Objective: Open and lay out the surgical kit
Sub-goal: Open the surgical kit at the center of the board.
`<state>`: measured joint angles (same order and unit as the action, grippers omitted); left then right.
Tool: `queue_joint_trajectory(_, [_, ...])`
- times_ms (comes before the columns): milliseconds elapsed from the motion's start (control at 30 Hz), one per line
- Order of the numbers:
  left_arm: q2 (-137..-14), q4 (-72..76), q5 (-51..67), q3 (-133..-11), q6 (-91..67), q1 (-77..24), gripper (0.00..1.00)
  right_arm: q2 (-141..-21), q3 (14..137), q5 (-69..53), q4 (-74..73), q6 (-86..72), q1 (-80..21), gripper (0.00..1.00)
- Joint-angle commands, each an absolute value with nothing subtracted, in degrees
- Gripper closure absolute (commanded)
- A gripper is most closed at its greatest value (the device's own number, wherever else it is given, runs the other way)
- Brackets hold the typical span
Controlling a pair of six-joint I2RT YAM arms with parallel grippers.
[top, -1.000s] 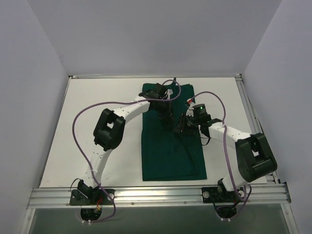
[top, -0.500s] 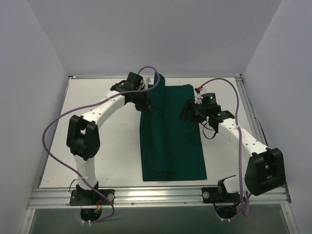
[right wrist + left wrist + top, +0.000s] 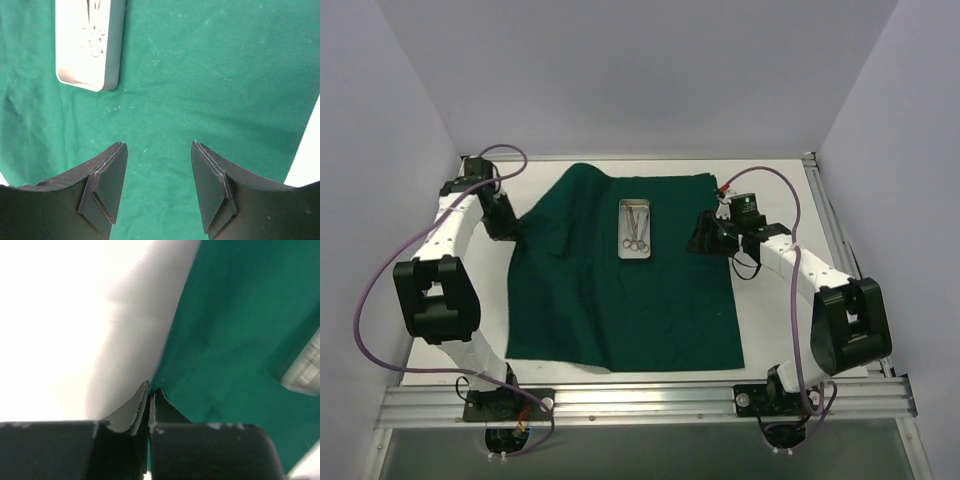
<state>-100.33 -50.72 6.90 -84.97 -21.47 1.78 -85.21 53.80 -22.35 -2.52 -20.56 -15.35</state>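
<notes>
**Cloth spread, tray showing**

We see the green cloth laid open, the steel tray with instruments on its far middle. The left gripper pinches the cloth's left edge, tray well apart. The right gripper hangs spread above the cloth, tray near on its left.

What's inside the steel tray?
Thin ring-handled steel instruments lie in the tray. Their number is unclear, and the tray floor around them is bare.

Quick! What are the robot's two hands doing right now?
Left end effector: closed, pinching the green cloth at its edge.
Right end effector: open, holding nothing.
</notes>
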Motion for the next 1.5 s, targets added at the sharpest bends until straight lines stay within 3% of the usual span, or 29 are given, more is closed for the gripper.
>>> queue_joint_trajectory(0, [-97.7,-54.7,-3.0,-85.0,-17.9,7.3,0.94,-87.1,55.2,-24.8,-1.3,-18.6,-15.1,0.46])
queue_joint_trajectory(100, [-100.2,-57.7,-2.2,-86.6,-17.7,9.7,0.94,-88.9,55.7,-25.4,-1.0,-18.5,-14.5,0.46])
queue_joint_trajectory(167, [-101.0,-57.7,-5.2,-87.0,-18.1,10.4,0.88,-89.7,55.5,-25.4,-0.5,-19.2,-14.4,0.46])
queue_joint_trajectory(267, [-100.8,-57.6,-6.0,-87.6,-19.3,10.5,0.44,-91.2,54.4,-26.3,3.1,-20.8,-14.3,0.46])
queue_joint_trajectory(300, [-100.8,-56.0,-3.2,-87.4,-19.3,10.4,0.13,-92.3,54.6,-26.1,3.6,-21.0,-14.3,0.46])
queue_joint_trajectory(333, [-100.9,-55.3,-1.6,-87.1,-19.2,10.2,0.06,-92.8,54.8,-26.1,3.9,-21.2,-14.3,0.46])
queue_joint_trajectory(567, [-99.0,-54.7,-8.6,-88.7,-22.8,8.7,0.06,-96.1,56.7,-26.6,5.4,-21.7,-14.7,0.48])
queue_joint_trajectory(667, [-96.9,-51.7,-6.5,-88.1,-22.9,8.4,0.04,-97.7,58.0,-25.1,6.1,-21.9,-14.9,0.55])
queue_joint_trajectory(700, [-96.9,-51.2,-5.1,-88.3,-22.9,8.1,0.03,-98.5,58.4,-24.2,7.0,-22.0,-15.0,0.63])
queue_joint_trajectory(800, [-96.5,-47.3,1.7,-87.0,-23.0,7.3,0.31,-100.9,60.5,-24.1,10.0,-22.5,-15.1,0.93])
queue_joint_trajectory(833, [-96.2,-45.6,3.3,-86.2,-23.2,7.0,0.38,-101.7,61.3,-24.6,10.5,-22.6,-15.2,0.99])
queue_joint_trajectory(867, [-96.0,-42.6,5.5,-85.5,-23.8,7.0,0.51,-102.7,63.5,-24.7,11.1,-22.8,-15.5,1.0])
queue_joint_trajectory(933, [-96.6,-40.8,10.8,-84.3,-24.7,6.8,0.63,-105.8,66.2,-24.9,11.1,-22.6,-15.8,1.0])
queue_joint_trajectory(967, [-97.9,-40.1,11.7,-84.3,-25.6,6.8,0.75,-107.1,68.8,-25.0,11.0,-22.7,-16.1,1.0])
queue_joint_trajectory(1033, [-100.6,-39.4,13.8,-85.0,-26.1,6.2,0.81,-110.4,71.2,-25.7,10.7,-22.9,-16.3,1.0])
queue_joint_trajectory(1067, [-101.5,-39.1,14.0,-85.5,-26.5,6.1,0.89,-111.4,72.0,-25.9,11.1,-23.2,-16.4,1.0])
queue_joint_trajectory(1200, [-105.6,-36.1,15.1,-86.9,-28.7,5.3,0.98,-117.0,76.2,-25.9,11.7,-23.9,-16.4,1.0])
queue_joint_trajectory(1467, [-120.7,-43.1,12.0,-98.9,-28.3,2.8,0.98,-120.9,77.8,-19.1,7.2,-23.1,-15.7,1.0])
